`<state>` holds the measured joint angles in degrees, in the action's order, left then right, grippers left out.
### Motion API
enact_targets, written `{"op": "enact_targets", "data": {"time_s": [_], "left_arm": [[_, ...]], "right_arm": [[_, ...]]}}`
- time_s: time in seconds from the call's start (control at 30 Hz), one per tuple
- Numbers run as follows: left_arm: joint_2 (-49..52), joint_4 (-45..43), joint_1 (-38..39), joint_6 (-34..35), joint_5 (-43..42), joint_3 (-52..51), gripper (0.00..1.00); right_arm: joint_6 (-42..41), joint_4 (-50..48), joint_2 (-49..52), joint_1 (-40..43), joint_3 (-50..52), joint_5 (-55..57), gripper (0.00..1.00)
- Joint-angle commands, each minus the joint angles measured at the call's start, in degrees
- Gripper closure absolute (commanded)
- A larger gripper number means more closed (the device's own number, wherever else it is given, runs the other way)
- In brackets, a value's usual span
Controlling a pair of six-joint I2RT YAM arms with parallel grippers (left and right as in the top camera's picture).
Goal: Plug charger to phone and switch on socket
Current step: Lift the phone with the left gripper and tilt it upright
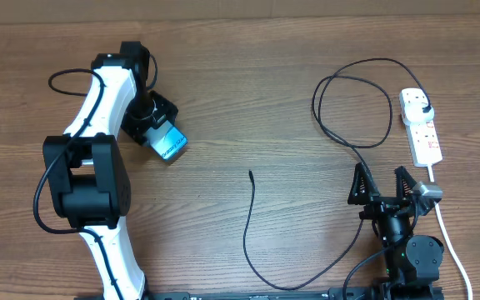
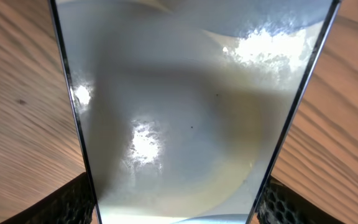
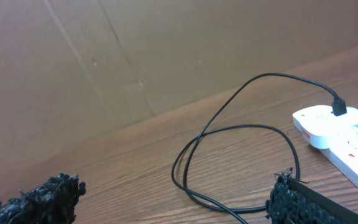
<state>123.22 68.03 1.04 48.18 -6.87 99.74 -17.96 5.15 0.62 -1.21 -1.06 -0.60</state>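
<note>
The phone (image 1: 172, 144), with a cyan-blue screen, sits between the fingers of my left gripper (image 1: 158, 132) at the left of the table; in the left wrist view its glass (image 2: 185, 118) fills the frame between both finger pads. The black charger cable (image 1: 250, 225) lies loose, its connector tip (image 1: 251, 173) free at table centre. Its black plug (image 1: 424, 105) sits in the white socket strip (image 1: 422, 127) at the far right; it also shows in the right wrist view (image 3: 339, 106). My right gripper (image 1: 383, 185) is open and empty, above a cable loop (image 3: 241, 162).
The socket's white cord (image 1: 450, 237) runs down the right edge past my right arm. A brown cardboard wall (image 3: 135, 56) stands behind the table.
</note>
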Motion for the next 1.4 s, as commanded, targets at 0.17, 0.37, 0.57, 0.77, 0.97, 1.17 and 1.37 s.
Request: {"op": "enact_targets", "data": {"time_s": [0.17,0.37,0.57,0.77,0.97,1.17,1.37], "left_arm": [[-2.6,1.3,1.4,-1.8,-34.0,4.3,0.96],[-2.6,6.3,1.4,3.2,-50.4,4.3,0.96],[-2.6,8.8,1.4,3.2,-63.1,4.3,0.96],[-2.6,8.9,1.4,3.0,-71.8,4.3,0.96],[-2.6,9.7,1.4,3.0,-72.6,4.3,0.96],[-2.6,9.8,1.4,2.9,-72.6,4.2,0.96],[-2.6,9.8,1.5,2.8,-72.4,4.2,0.96]], "right_arm": [[0.3,-0.3,-0.5,-0.3,0.6,0.5,0.0],[0.3,-0.3,-0.5,-0.3,0.6,0.5,0.0],[0.3,-0.3,-0.5,-0.3,0.6,0.5,0.0],[0.3,-0.3,-0.5,-0.3,0.6,0.5,0.0],[0.3,-0.3,-0.5,-0.3,0.6,0.6,0.0],[0.3,-0.3,-0.5,-0.3,0.6,0.5,0.0],[0.3,-0.3,-0.5,-0.3,0.6,0.5,0.0]]}}
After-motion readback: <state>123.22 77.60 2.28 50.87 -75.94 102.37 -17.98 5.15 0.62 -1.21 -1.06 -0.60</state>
